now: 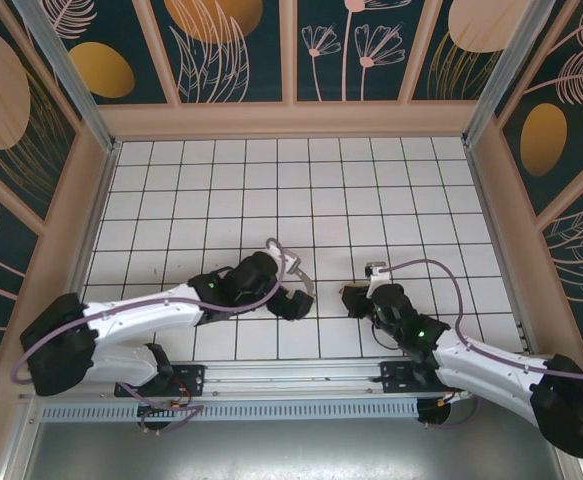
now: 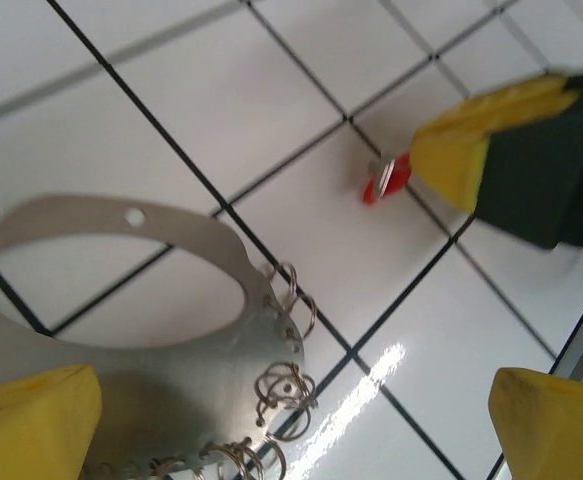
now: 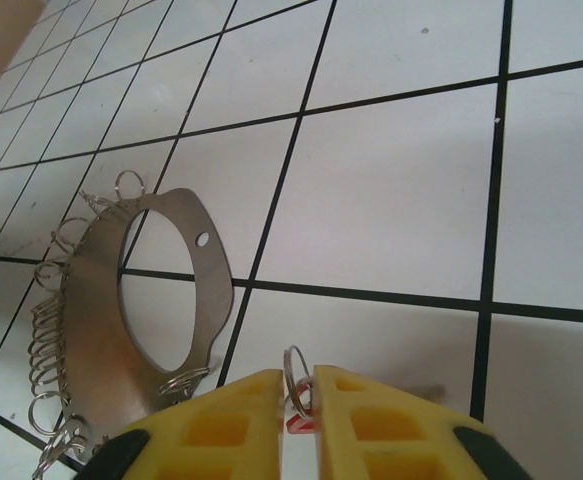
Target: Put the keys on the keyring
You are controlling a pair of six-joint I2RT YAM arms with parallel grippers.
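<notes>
Large flat grey metal hoop keyring fringed with small wire loops (image 3: pixel 91 300) lies flat on the white tiled bench (image 1: pixel 391 190), toward the near edge and left of centre. Left fingers (image 2: pixel 31 420) are spread wide at the hoop's near side, one over its band, the other off to its right over bare tile. Tiny red key with a silver ring (image 3: pixel 297 422) sits right of the hoop and apart from it, pinched between the right fingers (image 3: pixel 371 425). The loops run along the hoop's side away from the key.
</notes>
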